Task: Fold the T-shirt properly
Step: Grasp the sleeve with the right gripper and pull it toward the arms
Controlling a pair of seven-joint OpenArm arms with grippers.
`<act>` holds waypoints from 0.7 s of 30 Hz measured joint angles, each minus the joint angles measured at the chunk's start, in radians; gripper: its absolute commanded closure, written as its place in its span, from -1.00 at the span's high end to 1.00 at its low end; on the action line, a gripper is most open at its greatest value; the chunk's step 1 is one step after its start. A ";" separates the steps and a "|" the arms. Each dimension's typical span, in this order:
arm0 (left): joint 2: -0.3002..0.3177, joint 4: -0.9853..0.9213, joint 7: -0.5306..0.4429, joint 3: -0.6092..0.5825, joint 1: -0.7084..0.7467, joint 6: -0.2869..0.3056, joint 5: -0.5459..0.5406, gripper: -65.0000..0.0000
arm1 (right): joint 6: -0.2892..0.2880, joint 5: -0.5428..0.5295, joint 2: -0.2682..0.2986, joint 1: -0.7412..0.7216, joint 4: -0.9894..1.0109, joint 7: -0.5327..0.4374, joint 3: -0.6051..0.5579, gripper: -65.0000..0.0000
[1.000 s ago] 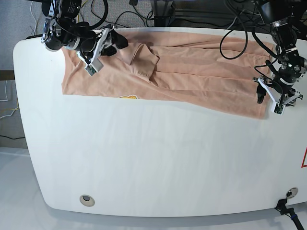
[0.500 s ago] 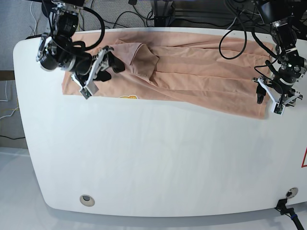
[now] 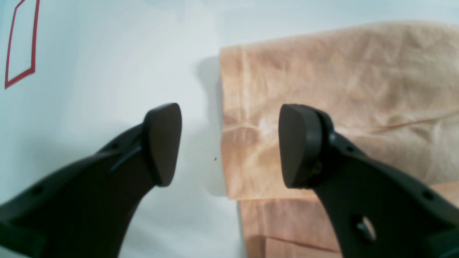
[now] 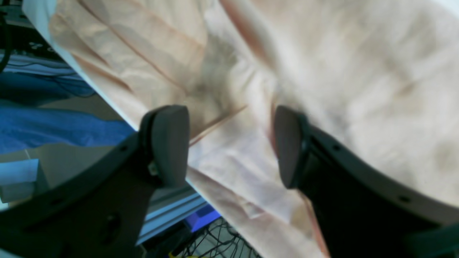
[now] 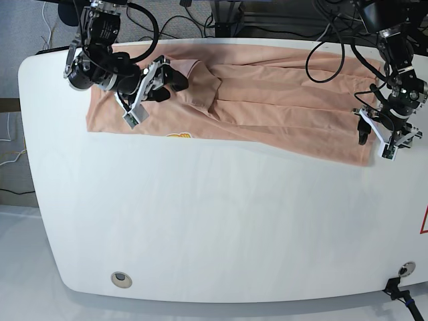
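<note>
The peach T-shirt (image 5: 267, 100) lies spread along the table's far edge, with a folded flap near its left end and a small yellow print (image 5: 178, 136) peeking out at its near hem. My right gripper (image 5: 164, 84) hovers open over the shirt's left part. In the right wrist view the right gripper (image 4: 227, 143) has only creased fabric (image 4: 358, 89) below its parted fingers. My left gripper (image 5: 374, 140) is at the shirt's right end. In the left wrist view the left gripper (image 3: 229, 143) stands open astride the shirt's edge (image 3: 340, 79), holding nothing.
The white table (image 5: 221, 221) has round holes (image 5: 121, 279) near its front corners and a red outlined mark (image 3: 19, 43) at the right. Cables and equipment (image 5: 221, 17) crowd behind the far edge, along which the shirt lies.
My right arm swung from the shirt's far left corner down and then right, onto the folded flap, its jaws a little wider. The left arm has not moved.
</note>
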State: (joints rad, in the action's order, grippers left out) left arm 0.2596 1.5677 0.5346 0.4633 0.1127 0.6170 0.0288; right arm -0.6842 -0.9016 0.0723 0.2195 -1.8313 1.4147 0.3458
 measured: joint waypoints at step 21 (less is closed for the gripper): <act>-0.012 0.000 0.000 -0.019 0.001 0.000 -0.003 0.20 | 0.000 0.138 0.008 -0.037 -0.027 -0.026 -0.063 0.09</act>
State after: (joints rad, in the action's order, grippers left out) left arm 0.2478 1.5673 0.5343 0.4442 0.1135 0.6174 0.0261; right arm -0.6846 -0.7635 0.0803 0.1829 -1.8584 1.3888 0.2825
